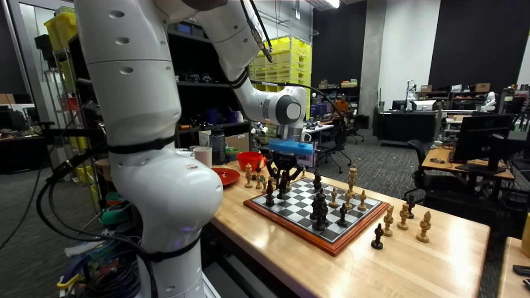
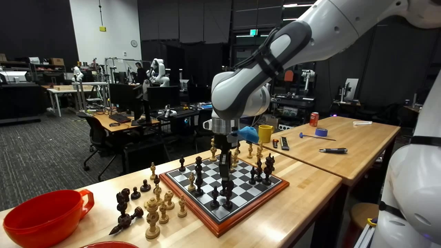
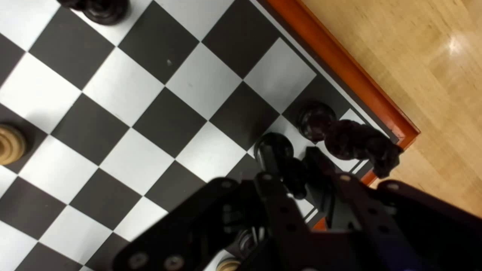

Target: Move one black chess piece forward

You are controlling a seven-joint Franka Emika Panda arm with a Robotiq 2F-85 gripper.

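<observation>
The chessboard with a red-brown wooden frame lies on the table; it shows in all views. My gripper points down near one board corner, its two fingers on either side of a black chess piece. The piece stands on a light square; contact with the fingers is unclear. In both exterior views the gripper is low over this corner. A tall black piece stands beside the fingers near the edge. Another black piece is close by. Several black pieces stand across the board.
Wooden pieces stand on the board. Captured-looking light pieces and a fallen black piece are beside it, near a red bowl and red plate. More pieces stand off the board's opposite end.
</observation>
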